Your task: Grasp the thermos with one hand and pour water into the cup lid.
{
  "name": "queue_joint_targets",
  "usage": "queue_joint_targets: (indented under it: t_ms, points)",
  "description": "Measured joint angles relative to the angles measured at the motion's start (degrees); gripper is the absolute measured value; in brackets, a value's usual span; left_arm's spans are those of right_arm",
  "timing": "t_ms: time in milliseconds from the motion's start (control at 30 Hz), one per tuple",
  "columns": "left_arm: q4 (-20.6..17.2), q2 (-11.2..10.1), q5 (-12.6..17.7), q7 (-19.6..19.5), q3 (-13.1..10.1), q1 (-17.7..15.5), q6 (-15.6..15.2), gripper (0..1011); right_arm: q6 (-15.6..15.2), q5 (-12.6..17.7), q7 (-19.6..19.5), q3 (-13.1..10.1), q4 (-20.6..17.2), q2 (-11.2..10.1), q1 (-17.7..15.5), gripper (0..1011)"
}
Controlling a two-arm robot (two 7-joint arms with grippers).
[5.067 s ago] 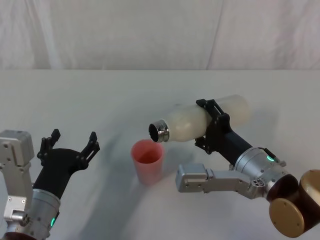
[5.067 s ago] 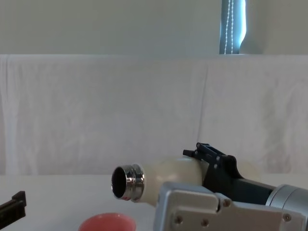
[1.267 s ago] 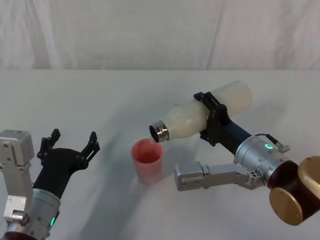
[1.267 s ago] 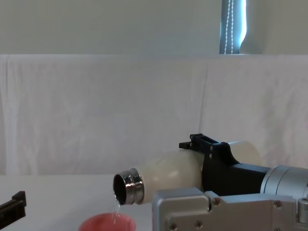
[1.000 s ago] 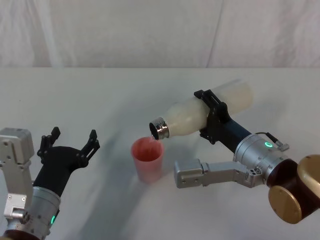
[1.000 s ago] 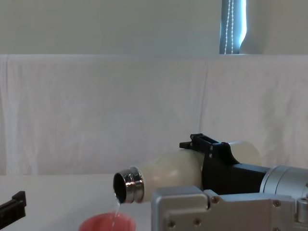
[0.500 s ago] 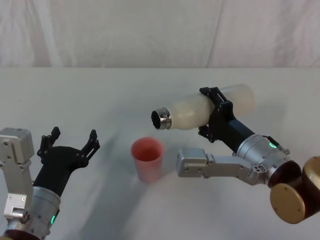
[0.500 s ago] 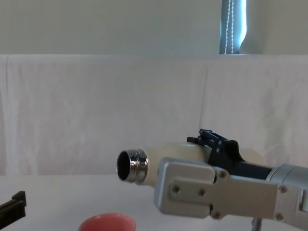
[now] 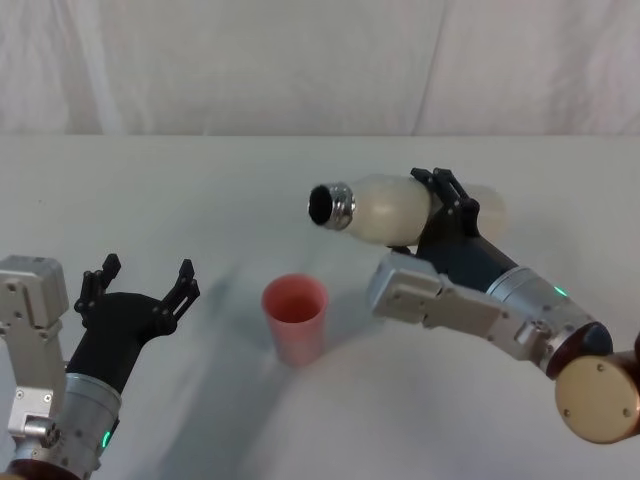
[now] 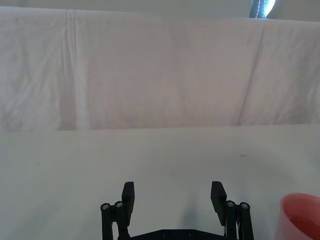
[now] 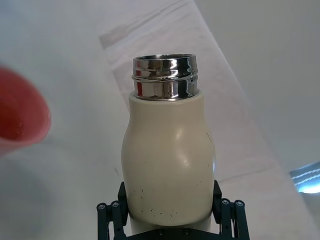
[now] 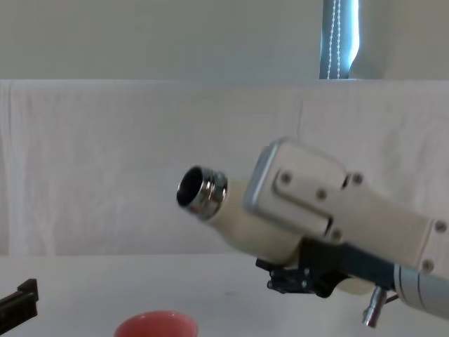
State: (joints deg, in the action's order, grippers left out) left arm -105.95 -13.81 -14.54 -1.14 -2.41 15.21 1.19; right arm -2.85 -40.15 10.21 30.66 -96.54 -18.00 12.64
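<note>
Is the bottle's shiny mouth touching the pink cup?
Apart. In the chest view, the thermos neck tilts up, with open space between it and the cup lid below.

- The cream-white cylindrical thermos [image 9: 400, 212] with a shiny threaded steel neck is held in the air by the right tool [image 9: 447, 205], lying nearly level, its open mouth tipped slightly up and facing left.
- The small salmon-pink round cup lid [image 9: 295, 318] stands upright on the tabletop [image 9: 200, 190], below and left of the neck, apart from it.

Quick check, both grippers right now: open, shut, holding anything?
Left gripper: open, holding nothing, parked to the left of the cup lid.
Right gripper: shut on the thermos, held raised with its neck tilted up.
</note>
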Motion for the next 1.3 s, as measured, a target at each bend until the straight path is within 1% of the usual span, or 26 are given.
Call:
queue_joint_targets:
  t_ms: [33, 67, 100, 200, 267, 300, 333, 400, 733, 767, 833, 867, 933, 967, 1033, 1067, 1167, 1267, 1300]
  points:
    - [0.00, 0.00, 0.00, 0.00, 0.00, 0.00, 0.00, 1001, -0.10, 1.54, 0.59, -0.66, -0.46, 0.35, -0.39, 955]
    - [0.00, 0.00, 0.00, 0.00, 0.00, 0.00, 0.00, 1001, -0.14, 2.42, 0.94, -1.05, -0.69, 0.57, -0.60, 955]
    - [0.00, 0.00, 0.00, 0.00, 0.00, 0.00, 0.00, 1001, -0.26, 4.17, 1.65, -1.77, -1.08, 0.98, -0.99, 955]
    - [0.00, 0.00, 0.00, 0.00, 0.00, 0.00, 0.00, 1001, -0.38, 6.44, 2.48, -2.71, -1.51, 1.51, -1.42, 955]
    - [0.00, 0.00, 0.00, 0.00, 0.00, 0.00, 0.00, 1001, -0.53, 9.20, 3.44, -3.72, -1.92, 2.14, -1.87, 955]
    - [0.00, 0.00, 0.00, 0.00, 0.00, 0.00, 0.00, 1001, -0.58, 9.93, 3.70, -3.97, -1.98, 2.29, -1.96, 955]
    - [0.00, 0.00, 0.00, 0.00, 0.00, 0.00, 0.00, 1001, -0.58, 9.93, 3.70, -3.97, -1.98, 2.29, -1.96, 955]
    - [0.00, 0.00, 0.00, 0.00, 0.00, 0.00, 0.00, 1001, -0.66, 12.12, 4.25, -4.70, -2.12, 2.79, -2.21, 955]
    - [0.00, 0.00, 0.00, 0.00, 0.00, 0.00, 0.00, 1001, -0.83, 16.51, 3.88, -6.43, -2.13, 4.50, -3.02, 955]
    - [0.00, 0.00, 0.00, 0.00, 0.00, 0.00, 0.00, 1001, -0.99, 17.73, 4.01, -6.87, -2.06, 4.93, -3.13, 955]
    - [0.00, 0.00, 0.00, 0.00, 0.00, 0.00, 0.00, 1001, -1.20, 18.79, 4.15, -7.29, -1.93, 5.28, -3.24, 955]
    - [0.00, 0.00, 0.00, 0.00, 0.00, 0.00, 0.00, 1001, -1.36, 20.04, 4.30, -7.72, -1.82, 5.62, -3.34, 955]
    - [0.00, 0.00, 0.00, 0.00, 0.00, 0.00, 0.00, 1001, -1.56, 21.33, 4.58, -8.18, -1.67, 5.95, -3.43, 955]
    - [0.00, 0.00, 0.00, 0.00, 0.00, 0.00, 0.00, 1001, -1.74, 22.73, 4.85, -8.62, -1.60, 6.32, -3.55, 955]
    - [0.00, 0.00, 0.00, 0.00, 0.00, 0.00, 0.00, 1001, -1.99, 24.23, 5.13, -9.10, -1.49, 6.73, -3.70, 955]
    - [0.00, 0.00, 0.00, 0.00, 0.00, 0.00, 0.00, 1001, -2.27, 25.59, 5.36, -9.54, -1.35, 7.11, -3.81, 955]
    - [0.00, 0.00, 0.00, 0.00, 0.00, 0.00, 0.00, 1001, -2.63, 27.42, 5.64, -10.02, -1.10, 7.54, -3.92, 955]
    - [0.00, 0.00, 0.00, 0.00, 0.00, 0.00, 0.00, 1001, -2.99, 30.19, 5.96, -10.56, -0.67, 8.10, -4.02, 955]
    - [0.00, 0.00, 0.00, 0.00, 0.00, 0.00, 0.00, 1001, -2.99, 30.19, 5.96, -10.56, -0.67, 8.10, -4.02, 955]
